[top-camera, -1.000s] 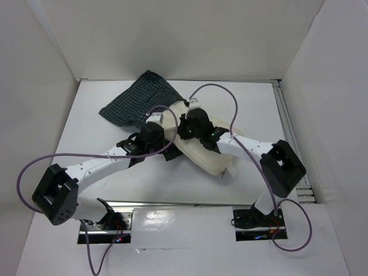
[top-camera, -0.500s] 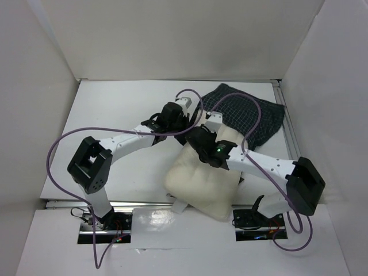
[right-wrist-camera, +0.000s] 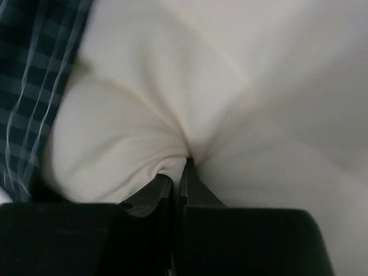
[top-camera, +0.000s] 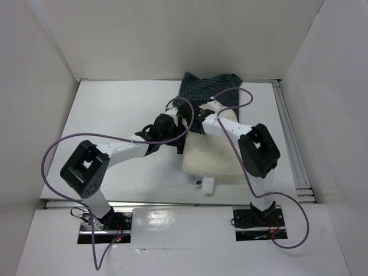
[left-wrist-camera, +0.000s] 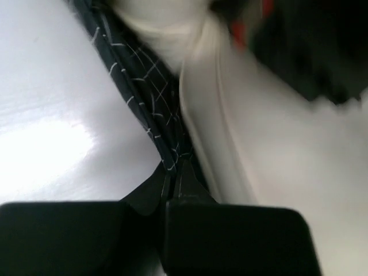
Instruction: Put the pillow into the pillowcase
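Pillow (top-camera: 210,158) lies on the table (top-camera: 109,115) in front of your right arm, mostly bare cream. As far as it shows, its long axis runs near-to-far, with the far end up against the pillowcase (top-camera: 210,87). The pillowcase is bunched at the far edge of the table, straight beyond the pillow. So the way in is away from the arm bases, along that axis.

Both arms reach to where pillow meets pillowcase, side by side. Neither is clearly nearer.

Left gripper (left-wrist-camera: 175,171): jaws shut, pinching the dark checked hem of the pillowcase, with pillow cloth just beside it on the right.

Right gripper (right-wrist-camera: 178,177): jaws shut on a fold of the pillow, fabric puckering into the tips. Checked cloth shows at the left edge of that view.

You can't tell how deep the far end sits inside the mouth, because the arms cover it. My read: barely started. Next you'd likely want the hem drawn toward you while the pillow is pushed away
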Motion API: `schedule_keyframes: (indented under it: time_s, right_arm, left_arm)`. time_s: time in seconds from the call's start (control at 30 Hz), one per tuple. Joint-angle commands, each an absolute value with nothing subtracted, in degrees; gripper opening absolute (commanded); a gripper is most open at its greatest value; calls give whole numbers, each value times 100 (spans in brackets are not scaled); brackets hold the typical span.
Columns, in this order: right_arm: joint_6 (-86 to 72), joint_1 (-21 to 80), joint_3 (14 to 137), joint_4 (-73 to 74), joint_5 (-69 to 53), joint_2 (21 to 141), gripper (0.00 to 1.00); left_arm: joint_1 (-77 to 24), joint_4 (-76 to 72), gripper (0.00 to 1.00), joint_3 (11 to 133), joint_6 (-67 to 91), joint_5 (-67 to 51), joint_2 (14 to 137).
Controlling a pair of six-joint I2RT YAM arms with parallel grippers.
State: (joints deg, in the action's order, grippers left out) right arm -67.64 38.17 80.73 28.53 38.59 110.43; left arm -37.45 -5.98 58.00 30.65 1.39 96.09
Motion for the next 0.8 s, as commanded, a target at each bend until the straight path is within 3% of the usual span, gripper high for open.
schedule_keyframes:
  time_s: [0.0,0.1,0.3,0.53,0.6,0.77]
  right_arm:
    - [-8804,3138,9094,4037,5044,12239,0]
    - [-9527,2761,9746,4675,4512,12682,0]
    - [-8911,3084,8518,3262,4403,12095,0]
    - [-9878,3242,9000,3482,4368,11823,0]
    - [-9259,3357,8652,2642,4368,11472,0]
    - [-6617,3437,6578,-2454,2658,9681,0]
  left_arm:
    - [-4165,-273,0,5494,2944,-501,8703]
    - [-4332,-158,0,5265,3006,-326,8360]
    - [-4333,114,0,5264,3006,158,8279]
    - [-4605,62,0,5107,3208,-412,8069]
    - [-4605,62,0,4992,3269,-413,7894]
    - [-4605,343,0,4931,3270,-71,7770]
